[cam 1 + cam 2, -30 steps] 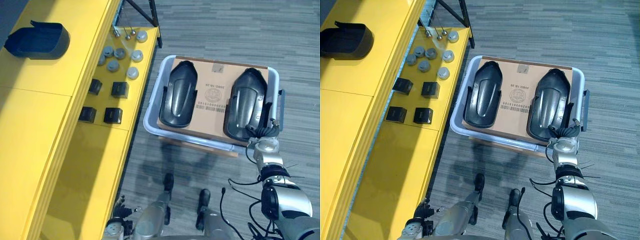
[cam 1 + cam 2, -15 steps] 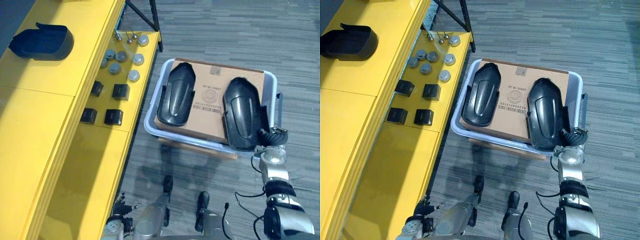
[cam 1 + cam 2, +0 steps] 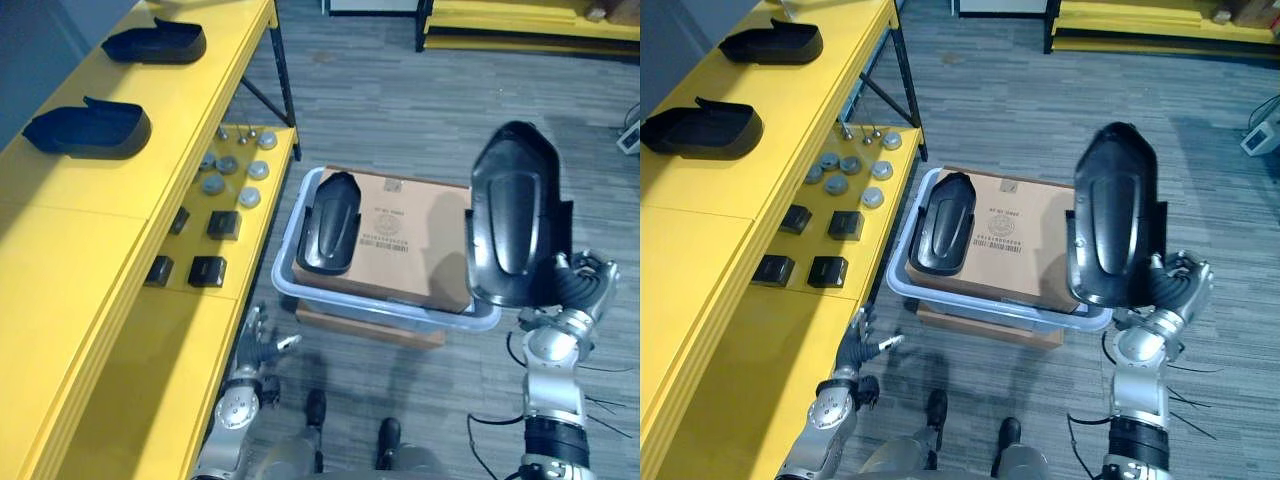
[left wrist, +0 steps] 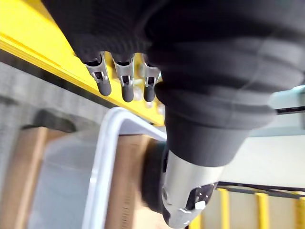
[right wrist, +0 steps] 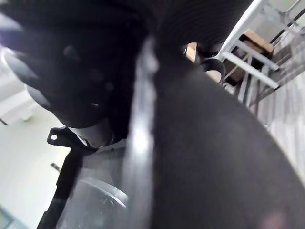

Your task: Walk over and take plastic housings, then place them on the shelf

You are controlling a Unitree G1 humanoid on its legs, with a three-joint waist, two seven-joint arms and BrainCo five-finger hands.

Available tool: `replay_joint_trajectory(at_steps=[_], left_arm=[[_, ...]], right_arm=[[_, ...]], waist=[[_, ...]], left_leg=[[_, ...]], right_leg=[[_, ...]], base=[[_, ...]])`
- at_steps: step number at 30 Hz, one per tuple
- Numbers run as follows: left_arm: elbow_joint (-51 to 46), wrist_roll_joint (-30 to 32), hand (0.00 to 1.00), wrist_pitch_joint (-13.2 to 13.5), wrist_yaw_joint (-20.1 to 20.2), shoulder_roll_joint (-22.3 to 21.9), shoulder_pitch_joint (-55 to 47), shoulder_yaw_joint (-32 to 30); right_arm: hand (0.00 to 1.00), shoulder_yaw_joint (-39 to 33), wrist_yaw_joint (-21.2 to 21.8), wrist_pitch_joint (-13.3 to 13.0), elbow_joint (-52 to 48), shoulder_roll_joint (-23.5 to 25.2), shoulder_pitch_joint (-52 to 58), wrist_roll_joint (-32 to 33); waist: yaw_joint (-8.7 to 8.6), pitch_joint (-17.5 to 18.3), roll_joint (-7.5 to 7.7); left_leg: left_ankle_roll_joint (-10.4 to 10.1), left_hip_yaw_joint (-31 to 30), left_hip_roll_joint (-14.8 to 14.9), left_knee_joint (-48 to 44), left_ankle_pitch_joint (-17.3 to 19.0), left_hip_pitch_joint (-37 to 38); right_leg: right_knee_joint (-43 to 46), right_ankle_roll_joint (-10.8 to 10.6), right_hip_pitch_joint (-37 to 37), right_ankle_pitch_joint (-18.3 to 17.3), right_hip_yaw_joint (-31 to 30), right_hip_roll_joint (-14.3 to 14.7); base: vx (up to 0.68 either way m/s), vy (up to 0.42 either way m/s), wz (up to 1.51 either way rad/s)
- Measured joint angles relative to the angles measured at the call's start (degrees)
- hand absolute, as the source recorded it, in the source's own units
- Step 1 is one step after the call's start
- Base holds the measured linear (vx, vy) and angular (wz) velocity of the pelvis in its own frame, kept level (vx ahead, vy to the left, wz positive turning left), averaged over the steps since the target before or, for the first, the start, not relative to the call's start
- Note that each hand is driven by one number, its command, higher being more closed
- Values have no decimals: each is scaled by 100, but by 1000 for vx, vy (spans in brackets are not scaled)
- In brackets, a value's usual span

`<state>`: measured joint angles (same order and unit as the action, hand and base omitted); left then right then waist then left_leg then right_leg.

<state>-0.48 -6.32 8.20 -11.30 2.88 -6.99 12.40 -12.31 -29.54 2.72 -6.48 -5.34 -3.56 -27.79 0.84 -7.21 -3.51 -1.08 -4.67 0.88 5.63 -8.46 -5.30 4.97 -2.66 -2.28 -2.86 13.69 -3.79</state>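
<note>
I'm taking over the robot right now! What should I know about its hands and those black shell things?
Right hand: shut on a black housing, held up above the bin.
Left hand: open, low beside the yellow shelf, holding nothing.
Done: near housing and far housing lie on the shelf's top.
In the bin: last housing lies on the cardboard.
Left: carry the held housing to the shelf and set it down, then probably come back for the last one.
</note>
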Motion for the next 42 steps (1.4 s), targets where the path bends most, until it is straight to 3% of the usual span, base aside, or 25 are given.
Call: replay_joint_trajectory(at_steps=[9, 21, 22, 24, 25, 34, 42], left_arm=[[-232, -506, 0, -1, -302, -38, 676, 657], [-236, -1296, 0, -16, -401, 226, 1114, 1274], [-235, -1343, 100, -18, -425, 279, 1116, 1312], [-230, -1461, 100, -20, -485, 352, 1118, 1385], [-230, -1480, 100, -20, -509, 375, 1119, 1410], [-42, -1544, 100, -56, -628, 547, 1224, 1453], [58, -626, 100, -203, -827, 536, 1228, 1197]], right_arm=[[100, 1555, 236, -236, -412, 250, 137, -520], [100, 2598, 231, -275, -410, 217, 141, -880], [100, 2631, 225, -275, -406, 177, 152, -878], [100, 2671, 225, -275, -388, 117, 171, -873], [0, 2681, 224, -275, -384, 101, 175, -872], [0, 3150, 501, -475, -184, -251, 375, -108], [0, 3293, 873, -591, -153, -395, 358, 889]], waist=[[-5, 318, 10], [-7, 590, 43], [-6, 621, 49], [-5, 691, 56], [-5, 706, 59], [-5, 835, 135], [9, 902, 158]], left_leg=[[-1, 106, 15, 29, 0, 115], [-25, 186, 23, 31, 15, 155], [-24, 185, 22, 31, 14, 155], [-22, 184, 20, 31, 13, 149], [-21, 184, 20, 31, 12, 150], [0, 176, 31, 31, -3, 159], [-1, 177, 45, 32, -2, 192]], right_leg=[[44, 17, 35, 14, -125, 2], [-124, 23, 112, 160, -206, 23], [-127, 22, 111, 161, -206, 22], [-140, 21, 111, 167, -205, 21], [-145, 21, 113, 168, -205, 21], [-336, 43, 205, 273, -208, 57], [-329, 48, 227, 276, -222, 71]], base=[[-17, 3, -6], [-6, 5, -3], [0, 0, 0], [0, 0, 0], [0, 0, 0], [0, 0, 0], [0, 0, 0]])
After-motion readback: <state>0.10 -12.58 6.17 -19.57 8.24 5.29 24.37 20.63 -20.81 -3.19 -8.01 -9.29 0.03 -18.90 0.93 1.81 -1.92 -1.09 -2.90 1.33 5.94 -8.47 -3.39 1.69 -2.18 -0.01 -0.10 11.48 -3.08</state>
